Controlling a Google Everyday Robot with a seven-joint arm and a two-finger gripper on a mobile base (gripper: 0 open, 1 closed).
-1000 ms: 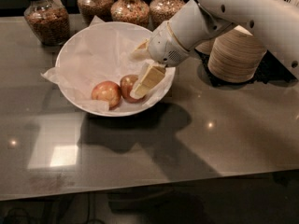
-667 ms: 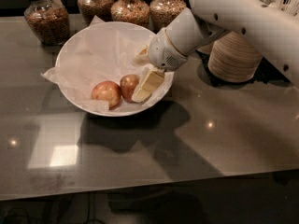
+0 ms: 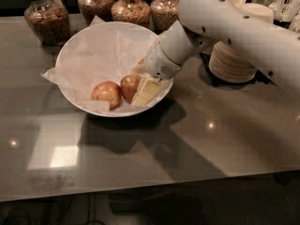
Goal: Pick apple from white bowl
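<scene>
While the white arm [image 3: 234,27] reaches in from the upper right, its gripper [image 3: 143,79] is down inside the white bowl [image 3: 119,113], at the right-hand side of it. Its two pale fingers stand apart: the lower finger [image 3: 147,92] lies slanted on the paper just beside the right flank of the apple [image 3: 130,87], close enough that I cannot tell if it touches, and only a bit of the upper one shows, higher up to the left of the wrist. Nothing is pinched between them. The apple, the darker red of the two, rests low in the bowl towards the front, right of the centre. Touching it on the left is a paler orange-yellow apple [image 3: 107,93]. Both sit on crumpled white paper [image 3: 98,55] that lines the bowl and sticks out over the rim on the left. The bowl stands on a glossy grey table [image 3: 187,144], near the back edge. Behind it is a row of glass jars [image 3: 47,18] filled with brownish grain or nuts. To the right of the bowl, partly behind the arm, stands a stack of small beige paper bowls [image 3: 234,62]
</scene>
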